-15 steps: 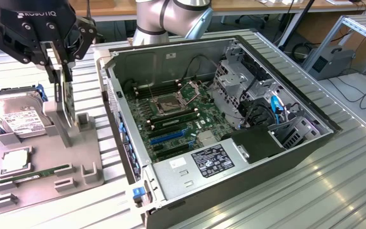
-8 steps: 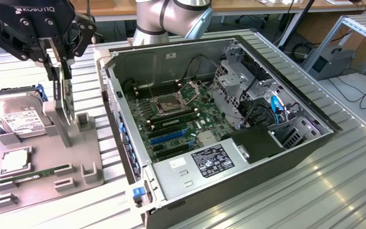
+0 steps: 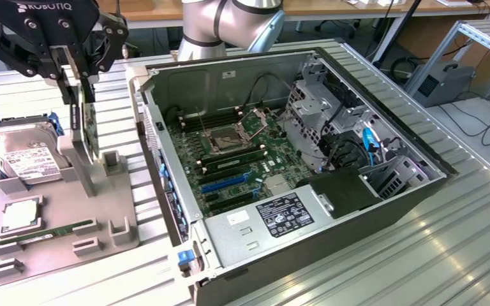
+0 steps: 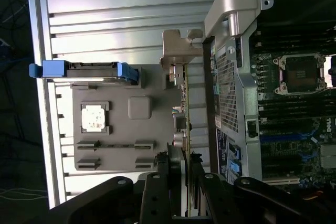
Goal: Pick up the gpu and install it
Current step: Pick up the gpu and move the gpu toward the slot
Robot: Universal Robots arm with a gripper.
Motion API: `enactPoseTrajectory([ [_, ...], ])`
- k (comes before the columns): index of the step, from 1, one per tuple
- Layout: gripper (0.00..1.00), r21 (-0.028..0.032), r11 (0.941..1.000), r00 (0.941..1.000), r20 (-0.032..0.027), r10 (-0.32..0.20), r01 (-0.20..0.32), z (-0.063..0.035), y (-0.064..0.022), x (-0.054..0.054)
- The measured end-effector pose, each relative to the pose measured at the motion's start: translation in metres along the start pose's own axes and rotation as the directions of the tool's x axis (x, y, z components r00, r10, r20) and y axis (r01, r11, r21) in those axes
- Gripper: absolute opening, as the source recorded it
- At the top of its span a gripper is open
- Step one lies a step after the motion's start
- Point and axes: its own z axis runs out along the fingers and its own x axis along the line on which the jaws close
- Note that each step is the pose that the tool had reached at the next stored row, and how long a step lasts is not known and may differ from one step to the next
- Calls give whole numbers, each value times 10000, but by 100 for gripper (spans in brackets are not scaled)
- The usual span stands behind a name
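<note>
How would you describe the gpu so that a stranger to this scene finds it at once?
Find the open computer case; the grey tray lies beside it, on the exterior view's left. On it the gpu stands on edge under the gripper, a thin card, unlike the boxy hard drive and the flat-lying RAM stick.

One gpu (image 3: 92, 131), one hard drive (image 3: 23, 156), one case (image 3: 228, 73)
</note>
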Motion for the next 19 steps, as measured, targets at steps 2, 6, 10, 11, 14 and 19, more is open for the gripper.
enactPoseTrajectory([
  [2, 27, 0, 10000, 10000, 0, 0, 0, -10, 0, 0],
  [6, 27, 0, 10000, 10000, 0, 0, 0, -11, 0, 0],
  [10, 27, 1, 10000, 10000, -1, -1, 1, -12, -4, -8],
  [11, 27, 1, 10000, 10000, 0, -1, 1, -12, -5, -13],
  [14, 27, 0, 10000, 10000, 0, 0, 0, -12, -11, -27],
  [19, 27, 0, 10000, 10000, 0, 0, 0, -13, -28, -62],
])
